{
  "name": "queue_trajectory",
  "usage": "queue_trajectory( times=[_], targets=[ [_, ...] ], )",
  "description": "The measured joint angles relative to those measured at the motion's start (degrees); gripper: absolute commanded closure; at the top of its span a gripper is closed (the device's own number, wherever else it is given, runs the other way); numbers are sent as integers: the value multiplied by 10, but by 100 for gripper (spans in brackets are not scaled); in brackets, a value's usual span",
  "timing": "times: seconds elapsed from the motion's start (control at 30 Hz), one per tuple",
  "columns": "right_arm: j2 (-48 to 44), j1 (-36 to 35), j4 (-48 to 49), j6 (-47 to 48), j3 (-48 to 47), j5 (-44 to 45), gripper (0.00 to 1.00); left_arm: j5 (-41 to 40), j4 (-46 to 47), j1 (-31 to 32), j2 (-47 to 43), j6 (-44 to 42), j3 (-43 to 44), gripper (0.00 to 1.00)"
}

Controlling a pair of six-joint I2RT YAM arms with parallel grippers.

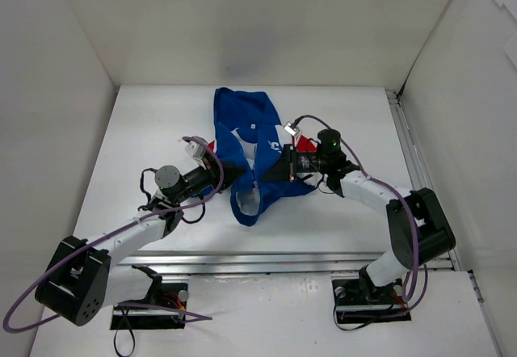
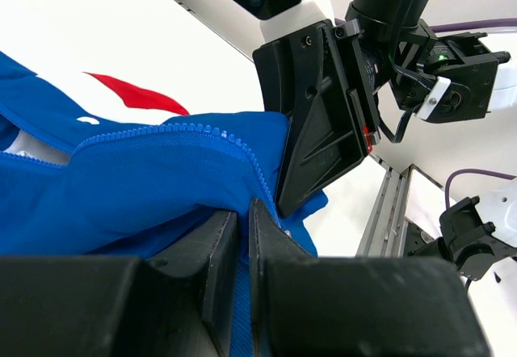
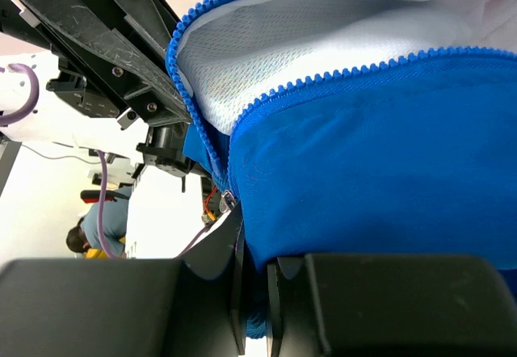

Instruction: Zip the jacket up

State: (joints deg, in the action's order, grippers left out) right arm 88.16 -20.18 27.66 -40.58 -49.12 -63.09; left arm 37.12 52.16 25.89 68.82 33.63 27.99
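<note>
Jacket: the jacket [image 1: 246,143] lies crumpled at mid-desk between the two arms, its front open and the white lining shown.
Zipper: the zipper teeth [image 3: 323,66] are parted in two rows, which meet low down at a small metal piece [image 3: 229,201], judged to be the slider.
Left gripper: on the left gripper [image 2: 242,240] the jaws are pressed together on a fold of blue fabric beside the teeth.
Right gripper: on the right gripper [image 3: 254,292] the jaws are pinched on the blue hem just below that meeting point.
Step in hand: the hem is best held taut on one side while the slider is drawn straight along the rows.
In the way: the grippers are crowded close together, and loose lining could be caught.
Surroundings: the desk [image 1: 145,131] is enclosed by white walls [image 1: 242,26], with a rail [image 1: 408,147] at the right.
</note>
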Motion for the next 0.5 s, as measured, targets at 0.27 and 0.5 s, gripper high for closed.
queue_trajectory(
  times=[0.27,0.5],
  targets=[
    [-4,5,8,-14,0,0,100,0,0,0,0,0,0,95],
    [-4,5,16,-21,-1,0,100,-1,3,0,0,1,0,95]
  ],
)
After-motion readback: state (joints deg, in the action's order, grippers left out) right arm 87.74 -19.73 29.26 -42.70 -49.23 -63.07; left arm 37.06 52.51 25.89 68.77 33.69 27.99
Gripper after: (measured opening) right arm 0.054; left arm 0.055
